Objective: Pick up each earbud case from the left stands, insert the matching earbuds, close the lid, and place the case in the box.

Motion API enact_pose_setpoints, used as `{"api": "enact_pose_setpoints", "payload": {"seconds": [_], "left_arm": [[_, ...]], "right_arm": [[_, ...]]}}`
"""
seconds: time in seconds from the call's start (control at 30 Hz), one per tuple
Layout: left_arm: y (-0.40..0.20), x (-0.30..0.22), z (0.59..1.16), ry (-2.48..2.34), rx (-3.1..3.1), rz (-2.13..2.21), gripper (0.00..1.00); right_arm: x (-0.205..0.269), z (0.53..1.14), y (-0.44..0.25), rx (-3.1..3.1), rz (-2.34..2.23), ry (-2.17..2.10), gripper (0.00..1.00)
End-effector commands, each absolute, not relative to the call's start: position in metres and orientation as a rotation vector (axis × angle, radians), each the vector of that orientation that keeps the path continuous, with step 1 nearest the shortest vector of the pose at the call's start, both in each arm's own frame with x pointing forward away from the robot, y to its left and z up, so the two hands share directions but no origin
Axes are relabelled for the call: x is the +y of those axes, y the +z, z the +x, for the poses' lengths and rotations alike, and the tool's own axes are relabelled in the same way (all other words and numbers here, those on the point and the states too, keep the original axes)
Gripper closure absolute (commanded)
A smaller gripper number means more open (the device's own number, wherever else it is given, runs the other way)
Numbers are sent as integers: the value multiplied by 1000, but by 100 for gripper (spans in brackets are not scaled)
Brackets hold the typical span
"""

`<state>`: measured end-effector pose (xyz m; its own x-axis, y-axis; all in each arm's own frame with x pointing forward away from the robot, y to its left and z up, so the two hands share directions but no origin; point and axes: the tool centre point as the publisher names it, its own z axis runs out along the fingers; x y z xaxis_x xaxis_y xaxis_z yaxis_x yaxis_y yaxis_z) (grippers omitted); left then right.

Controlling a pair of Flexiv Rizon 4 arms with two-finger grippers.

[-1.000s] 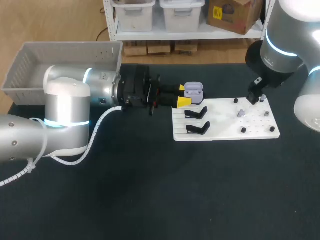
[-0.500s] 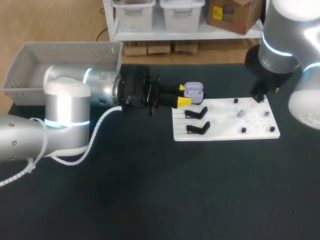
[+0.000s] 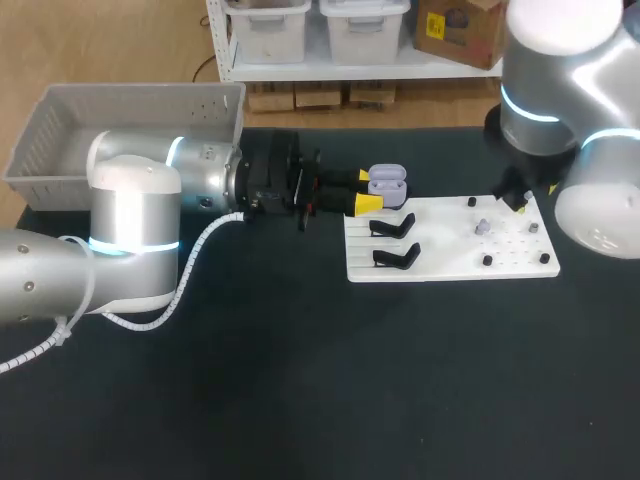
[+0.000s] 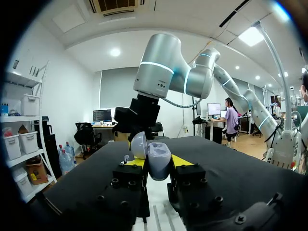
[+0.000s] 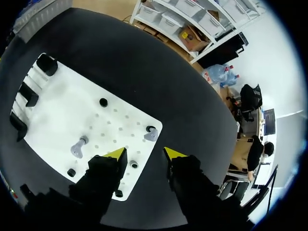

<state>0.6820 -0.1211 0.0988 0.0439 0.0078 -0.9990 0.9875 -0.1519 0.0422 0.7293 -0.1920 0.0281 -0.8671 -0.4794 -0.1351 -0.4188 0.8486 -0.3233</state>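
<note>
**Desk:** What's nearest you?

**Me:** The white pegged board point(image 3: 450, 262), with two black stands point(image 3: 395, 256) empty at its left end. A little further in, two small lilac earbuds point(image 5: 78, 147) sit on it, apart from each other.

**Desk:** And the case?

**Me:** It's just past the stands, by the board's far left corner. The pale lilac earbud case point(image 4: 158, 160) has its lid swung open, and my left gripper point(image 3: 366, 190) pinches it from both sides.

**Desk:** How will it handle?

**Me:** Light, I'd judge, and it's hard, smooth, rounded plastic, so too tight a pinch could squirt it out. The open lid on its hinge looks like the weak part, so the hold belongs on the body's flanks, below the seam. The earbuds are tinier and just as slick — a gentle, centred grip for those.

**Desk:** Right arm?

**Me:** My right gripper point(image 5: 144, 155) hangs over the board's far right corner, fingers spread with nothing between them. Farthest off, at the far left, is the grey perforated plastic box point(image 3: 60, 150).
</note>
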Motion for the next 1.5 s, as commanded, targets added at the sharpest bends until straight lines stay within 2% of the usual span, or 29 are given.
{"api": "enact_pose_setpoints", "payload": {"seconds": [0.03,0.93,1.03,1.5], "left_arm": [[98,-121,682,-1280,1107,1347,100],[98,-121,682,-1280,1107,1347,100],[98,-121,682,-1280,1107,1347,100],[98,-121,682,-1280,1107,1347,100]], "right_arm": [[-188,736,22,2824,-670,-443,53],[-191,747,16,2833,-587,-482,58],[-192,747,16,2834,-583,-485,62],[-195,749,14,2838,-573,-484,67]]}}
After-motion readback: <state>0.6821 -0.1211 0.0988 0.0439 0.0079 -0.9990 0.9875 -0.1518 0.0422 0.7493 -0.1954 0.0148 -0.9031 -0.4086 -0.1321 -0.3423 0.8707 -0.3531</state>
